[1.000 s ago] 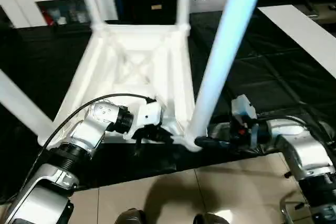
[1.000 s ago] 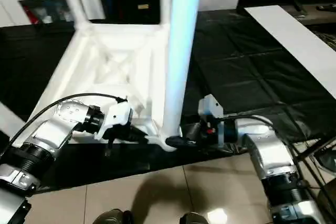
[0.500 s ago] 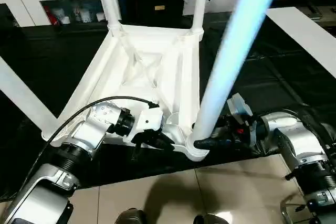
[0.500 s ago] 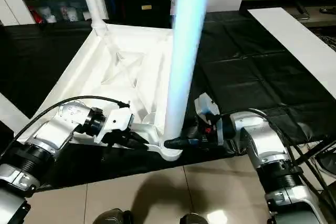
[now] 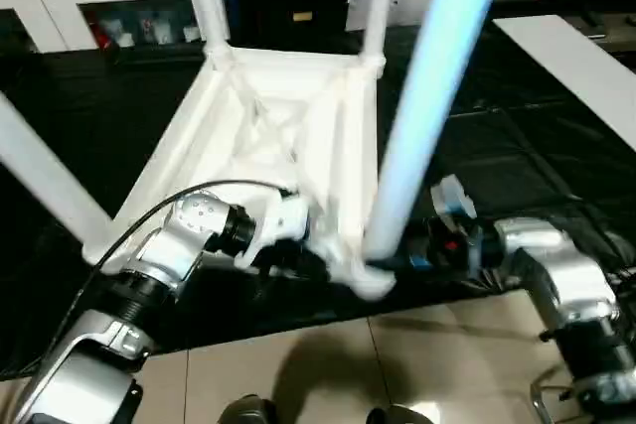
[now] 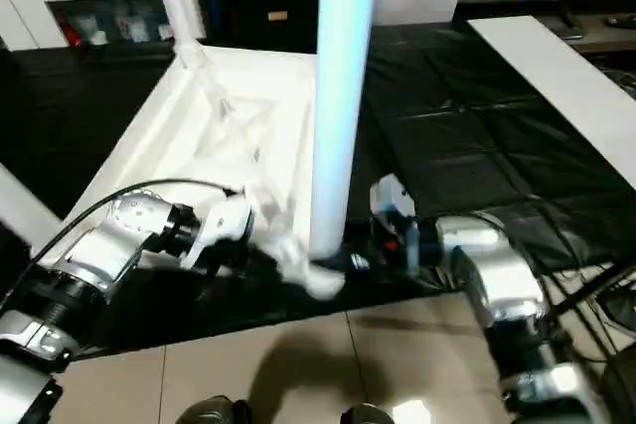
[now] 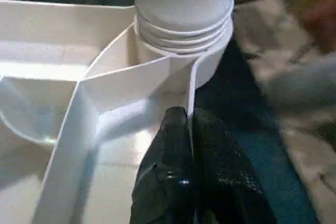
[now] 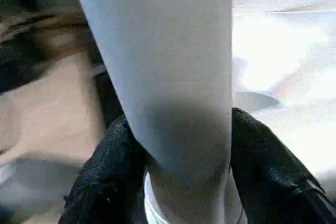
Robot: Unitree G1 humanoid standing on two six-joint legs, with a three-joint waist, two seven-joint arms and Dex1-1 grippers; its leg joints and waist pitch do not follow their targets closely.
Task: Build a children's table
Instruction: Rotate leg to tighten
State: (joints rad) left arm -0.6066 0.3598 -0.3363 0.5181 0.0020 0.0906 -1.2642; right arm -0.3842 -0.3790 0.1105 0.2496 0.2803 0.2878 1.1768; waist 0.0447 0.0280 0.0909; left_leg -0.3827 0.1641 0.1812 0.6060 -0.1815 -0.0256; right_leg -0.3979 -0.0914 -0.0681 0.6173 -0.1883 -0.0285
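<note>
Children's table [image 5: 268,136] lies upside down on the black-covered surface [image 6: 467,146] ahead of you. At its near corner, your right gripper [image 8: 173,182] has just narrowed around the base of the near leg [image 5: 422,116], one finger on each side, so the leg looks held for seating. Your left gripper [image 7: 186,140] pinches the thin rim wall just beside that socket, fingers pressed together. Three more legs already stand in the other corners.

Children's table [image 5: 288,136]: all white, X-ribbed underside. Near leg [image 5: 422,116]: white, bluish cast. Table covering [image 5: 517,156]: black. Floor [image 5: 328,364]: beige tile. Gripper fingers [image 7: 181,182]: black. Forearms [image 5: 169,245]: silver.
</note>
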